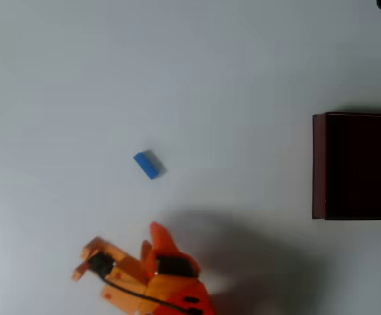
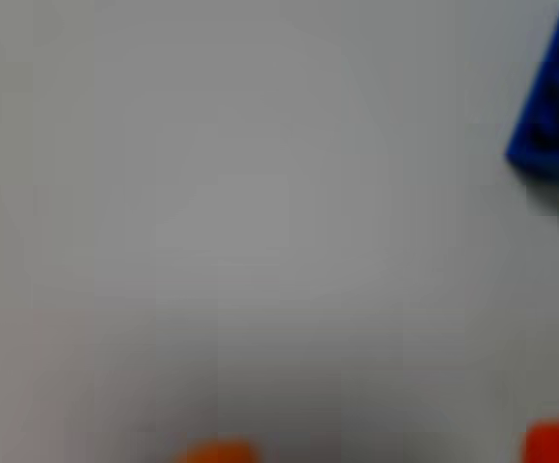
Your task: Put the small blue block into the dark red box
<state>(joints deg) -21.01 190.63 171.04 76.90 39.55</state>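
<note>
The small blue block [image 1: 148, 165] is seen lying free on the white worktop [image 1: 243, 65], approx. mid-scene in the overhead view, well apart from the dark red box [image 1: 319, 164] at the right edge. The orange gripper [image 1: 156, 244] is placed near the block, w/o contact; nothing is grasped, jaws are slightly open, whether they're moving can't be told.

No readable text, labels, brands, numbers or signs from my station: small blue block [image 1: 147, 165], dark red box [image 1: 319, 164] and table [image 1: 243, 65] all unmarked; wrist view blurred.
</note>
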